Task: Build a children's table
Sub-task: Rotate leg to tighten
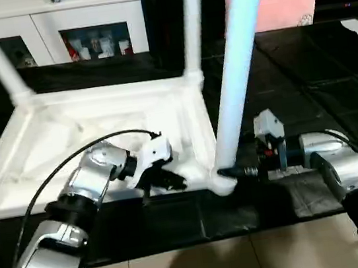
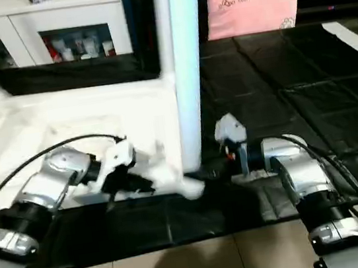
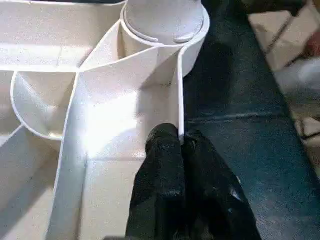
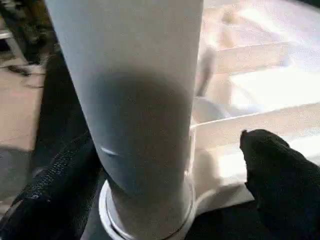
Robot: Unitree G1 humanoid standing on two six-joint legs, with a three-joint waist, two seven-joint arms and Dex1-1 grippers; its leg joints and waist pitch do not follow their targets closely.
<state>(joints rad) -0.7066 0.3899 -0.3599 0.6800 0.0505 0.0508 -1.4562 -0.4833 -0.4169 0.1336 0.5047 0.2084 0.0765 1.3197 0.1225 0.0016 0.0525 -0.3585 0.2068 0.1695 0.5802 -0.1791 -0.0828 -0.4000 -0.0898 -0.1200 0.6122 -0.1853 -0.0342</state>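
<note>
The table [image 1: 98, 128] lies upside down on the dark mat [image 1: 306, 89], three legs upright in corner sockets. The near leg [image 1: 239, 65] is seated—the right gripper [image 4: 165, 165] stands wide around it. The left gripper [image 3: 182, 150] is pinched on the rim [image 3: 180, 90]. A fourth leg is judged next—its socket must be found.

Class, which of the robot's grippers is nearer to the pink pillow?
The right gripper. It sits at the nearest table leg, on the side of the pink pillow. The left gripper pinches the tabletop's rim, farther away.
</note>
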